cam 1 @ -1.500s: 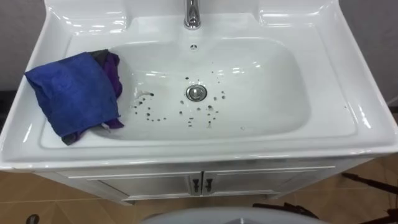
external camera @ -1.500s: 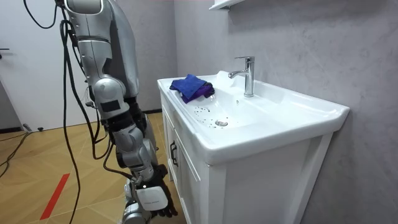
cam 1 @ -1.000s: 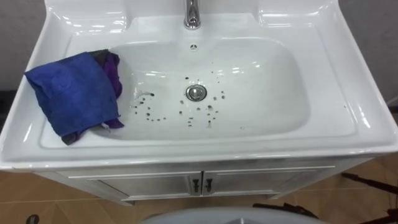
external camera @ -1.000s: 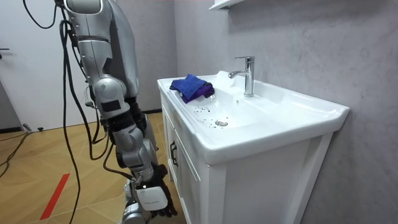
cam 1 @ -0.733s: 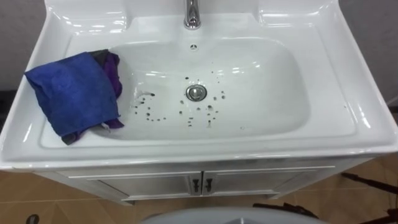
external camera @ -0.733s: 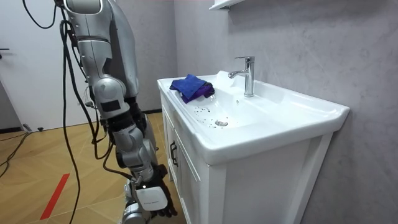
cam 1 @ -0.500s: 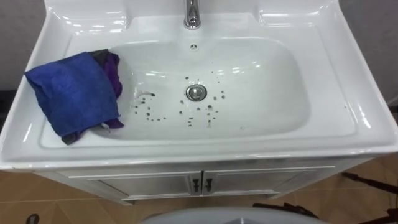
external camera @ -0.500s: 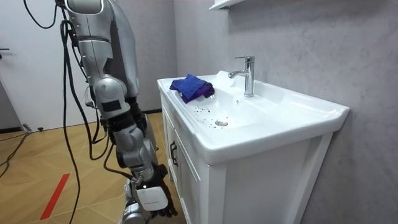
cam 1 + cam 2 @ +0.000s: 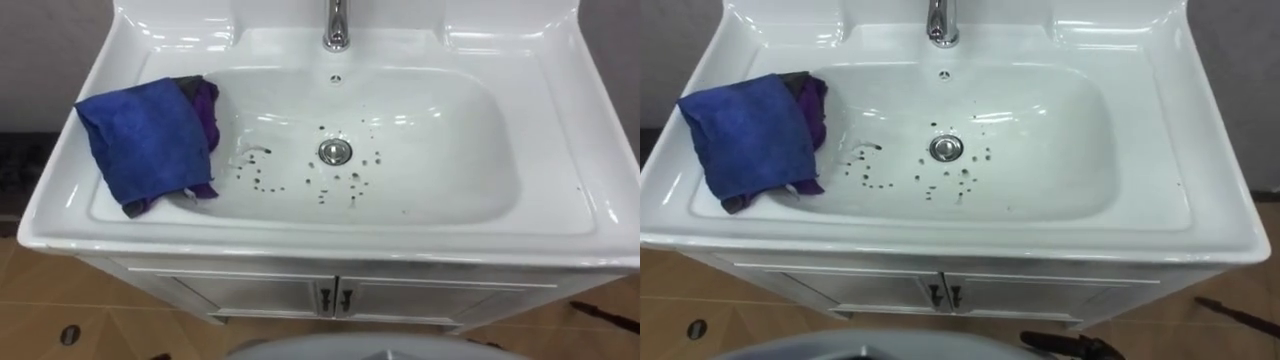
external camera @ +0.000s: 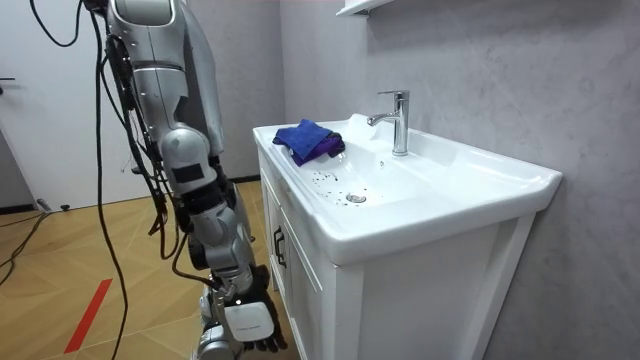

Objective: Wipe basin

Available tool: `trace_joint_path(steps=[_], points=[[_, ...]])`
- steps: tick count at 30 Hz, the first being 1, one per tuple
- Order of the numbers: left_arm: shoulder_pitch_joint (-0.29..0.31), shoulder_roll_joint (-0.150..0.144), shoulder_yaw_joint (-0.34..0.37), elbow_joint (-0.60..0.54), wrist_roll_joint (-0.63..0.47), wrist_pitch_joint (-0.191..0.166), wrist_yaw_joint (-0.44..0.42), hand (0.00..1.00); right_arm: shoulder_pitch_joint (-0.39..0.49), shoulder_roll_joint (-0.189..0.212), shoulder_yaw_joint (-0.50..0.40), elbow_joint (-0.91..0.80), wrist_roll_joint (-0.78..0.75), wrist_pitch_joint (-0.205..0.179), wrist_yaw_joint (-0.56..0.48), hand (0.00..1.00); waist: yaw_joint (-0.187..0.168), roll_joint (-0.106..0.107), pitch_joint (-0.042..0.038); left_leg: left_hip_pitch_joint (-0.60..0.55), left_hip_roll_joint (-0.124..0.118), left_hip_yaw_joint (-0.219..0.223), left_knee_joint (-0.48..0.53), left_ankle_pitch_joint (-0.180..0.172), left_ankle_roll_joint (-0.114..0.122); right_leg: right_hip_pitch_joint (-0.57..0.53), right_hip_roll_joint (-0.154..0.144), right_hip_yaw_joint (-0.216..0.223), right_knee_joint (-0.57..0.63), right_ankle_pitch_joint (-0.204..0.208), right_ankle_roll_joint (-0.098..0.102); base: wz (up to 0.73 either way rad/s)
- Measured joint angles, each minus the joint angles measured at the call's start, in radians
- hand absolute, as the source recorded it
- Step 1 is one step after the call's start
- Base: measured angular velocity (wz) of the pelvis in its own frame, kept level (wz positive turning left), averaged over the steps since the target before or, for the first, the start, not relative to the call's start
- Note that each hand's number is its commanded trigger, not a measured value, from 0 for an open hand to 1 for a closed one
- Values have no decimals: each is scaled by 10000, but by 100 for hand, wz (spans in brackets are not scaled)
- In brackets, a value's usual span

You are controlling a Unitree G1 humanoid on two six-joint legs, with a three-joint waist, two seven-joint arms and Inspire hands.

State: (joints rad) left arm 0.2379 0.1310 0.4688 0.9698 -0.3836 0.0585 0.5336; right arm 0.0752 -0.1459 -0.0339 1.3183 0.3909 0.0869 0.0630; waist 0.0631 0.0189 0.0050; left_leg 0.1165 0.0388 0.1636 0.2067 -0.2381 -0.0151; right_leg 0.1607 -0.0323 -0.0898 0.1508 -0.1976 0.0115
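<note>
A folded blue microfibre cloth (image 9: pixel 150 140) lies on the left rim of the white ceramic basin (image 9: pixel 560 130). Dark specks (image 9: pixel 320 190) dot the bowl. Over the wooden plank floor (image 10: pixel 60 270), the robot's right hand (image 10: pixel 245 322) hangs open beside the white vanity cabinet (image 10: pixel 300 260).

The left edge of the white ceramic basin (image 9: pixel 590 150) is covered by a crumpled blue and purple cloth (image 9: pixel 145 140), draped partly down the inner wall. The back edge is blocked at its middle by an upright chrome tap (image 9: pixel 337 25). The basin's middle and right side are left open.
</note>
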Motion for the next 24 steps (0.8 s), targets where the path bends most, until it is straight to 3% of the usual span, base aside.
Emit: trace_joint_path(steps=[2, 4, 8, 13, 17, 24], points=[[25, 17, 20, -161, 19, -151, 545, 0, 9, -32, -3, -4, -23, 1, 0, 0, 17, 115, -73, 7, 0, -12, -5, 18, -4, -10, 0, -72, 4, 0, 0, 2], [210, 20, 33, -697, 20, -202, 1113, 0, 61, -88, -19, -95, -37, 14, -55, 0, 41, 137, -89, 12, 3, -50, -25, 24, -12, -8, 1, -229, 3, 0, 0, 0], [367, 18, 130, -1662, 58, -260, 2000, 0, 375, -168, -297, -560, -562, 9, -304, 0, 125, 176, -93, 18, -1, -75, -35, 23, -12, -14, -2, -259, 8, 0, 0, 0], [323, 41, -16, -2942, 1305, -836, 3418, 0, 555, -182, -288, -974, -996, -35, -514, 0, 134, 211, -90, -21, -5, -182, -49, 29, -21, -11, -3, -522, 2, 0, 0, 3], [305, 91, -66, -3911, 1565, -964, 3909, 0, 566, -196, -267, -1001, -1057, -45, -539, 0, 97, 245, -96, -92, -12, -271, -21, 28, -22, -21, -4, -643, -7, 0, -1, 6], [139, 707, 35, -5841, 2607, -1103, 4832, 0, 727, -301, -270, -1107, -1051, -64, -582, 0, 243, 393, -142, -69, -48, -327, -50, 35, -14, -11, -18, -664, -13, 1, -1, 0]])
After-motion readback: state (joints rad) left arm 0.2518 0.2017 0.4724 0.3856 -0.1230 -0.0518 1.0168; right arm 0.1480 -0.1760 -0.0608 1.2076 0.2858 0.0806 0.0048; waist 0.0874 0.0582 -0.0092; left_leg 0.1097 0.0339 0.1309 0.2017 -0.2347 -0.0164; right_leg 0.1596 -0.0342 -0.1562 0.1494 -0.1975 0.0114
